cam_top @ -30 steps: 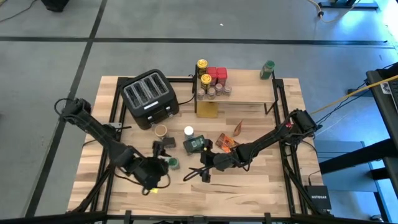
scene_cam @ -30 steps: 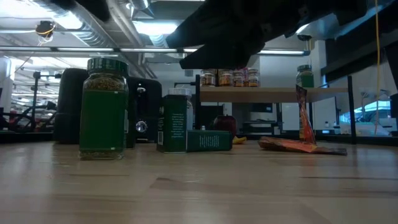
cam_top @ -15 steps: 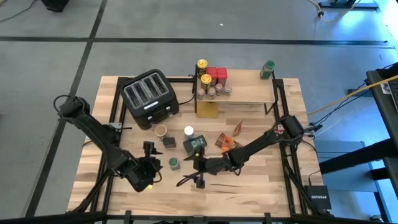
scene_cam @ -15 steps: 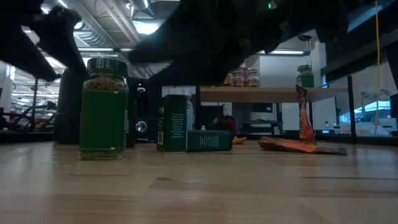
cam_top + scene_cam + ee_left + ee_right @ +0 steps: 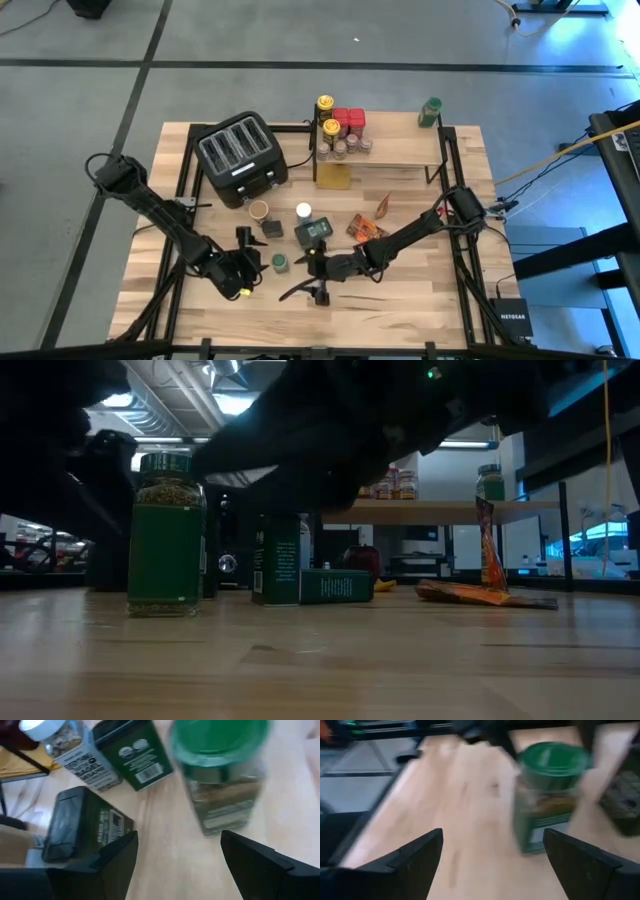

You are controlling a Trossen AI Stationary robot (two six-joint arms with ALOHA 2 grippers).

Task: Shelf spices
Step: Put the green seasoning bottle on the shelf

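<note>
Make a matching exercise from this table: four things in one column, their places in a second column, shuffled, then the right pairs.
Things:
1. green-lidded jar
2. toaster
3. yellow-lidded jar
4. foil packet

Places:
A. on the shelf top, at its left end
B. lying flat on the tabletop in front of the shelf
C. upright between the left gripper and the right gripper
D. on the tabletop left of the shelf

Pairs: 1-C, 2-D, 3-A, 4-B
</note>
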